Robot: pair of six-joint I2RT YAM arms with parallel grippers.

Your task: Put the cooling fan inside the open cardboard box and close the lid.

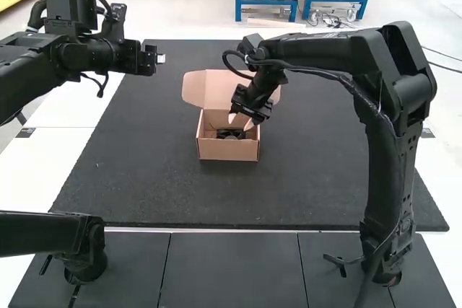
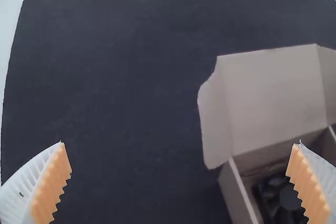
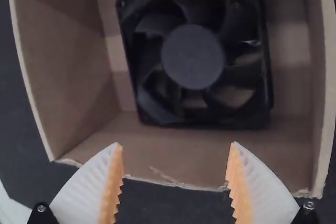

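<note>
An open cardboard box (image 1: 227, 146) stands mid-mat, its lid (image 1: 209, 88) folded back and lying away from the arms. The black cooling fan (image 3: 197, 59) lies flat on the box floor, also seen as the dark fan (image 1: 231, 133) and fan (image 2: 278, 195). My right gripper (image 1: 245, 115) hangs just above the box's front rim, open, with nothing between its ribbed fingers (image 3: 113, 182). It looks straight down into the box (image 3: 63, 77). My left gripper (image 1: 150, 58) is held in the air at the back left, open and empty, well apart from the box (image 2: 262, 103).
A black mat (image 1: 144, 164) covers the middle of the white table (image 1: 43, 156). The right arm (image 1: 390, 142) arches high over the mat's right side, and the left arm (image 1: 65, 52) comes in level from the left.
</note>
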